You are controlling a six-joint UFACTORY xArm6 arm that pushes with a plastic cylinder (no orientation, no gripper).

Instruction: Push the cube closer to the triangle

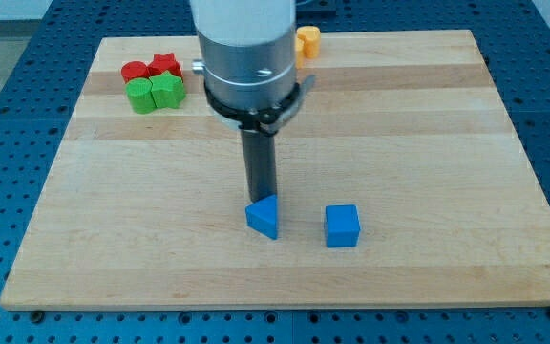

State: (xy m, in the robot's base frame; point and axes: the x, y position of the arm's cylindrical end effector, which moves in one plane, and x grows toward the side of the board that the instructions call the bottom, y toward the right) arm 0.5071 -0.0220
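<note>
A blue cube (pixel 342 225) lies on the wooden board (pixel 428 143), below the middle. A blue triangle (pixel 264 217) lies a short way to its left, with a gap between them. My tip (pixel 260 200) stands right behind the blue triangle's top edge, touching or nearly touching it. The tip is to the left of the blue cube and apart from it.
At the view's top left lies a cluster of two red blocks (pixel 151 68) and two green blocks (pixel 156 94). An orange-yellow block (pixel 307 41) sits at the top edge, partly hidden by the arm's body (pixel 246 57).
</note>
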